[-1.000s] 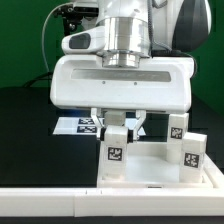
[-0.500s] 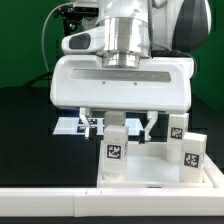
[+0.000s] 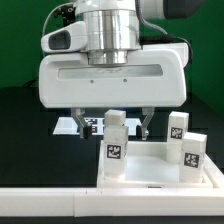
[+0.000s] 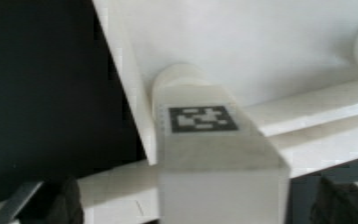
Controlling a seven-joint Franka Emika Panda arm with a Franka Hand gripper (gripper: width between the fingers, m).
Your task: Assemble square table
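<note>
The square table top [image 3: 150,172] is a white tray with a raised rim, lying at the exterior view's right. Four white peg legs stand upright on it: two on the left [image 3: 115,150] and two on the right [image 3: 178,126] [image 3: 191,152]. Each leg bears a black-and-white tag. My gripper [image 3: 115,124] is open, and its fingers [image 3: 83,122] straddle the top of the front left leg without touching it. In the wrist view that leg [image 4: 211,150] stands between my dark fingertips [image 4: 30,205] on the table top [image 4: 247,45]. My gripper [image 4: 190,210] holds nothing.
The marker board [image 3: 70,126] lies flat on the black table behind the gripper. A long white border wall [image 3: 90,205] runs along the front edge. A green backdrop stands behind.
The fingers have spread apart from the front left leg, letting it go. The gripper body has shifted a little toward the exterior view's left. The leg stays upright.
</note>
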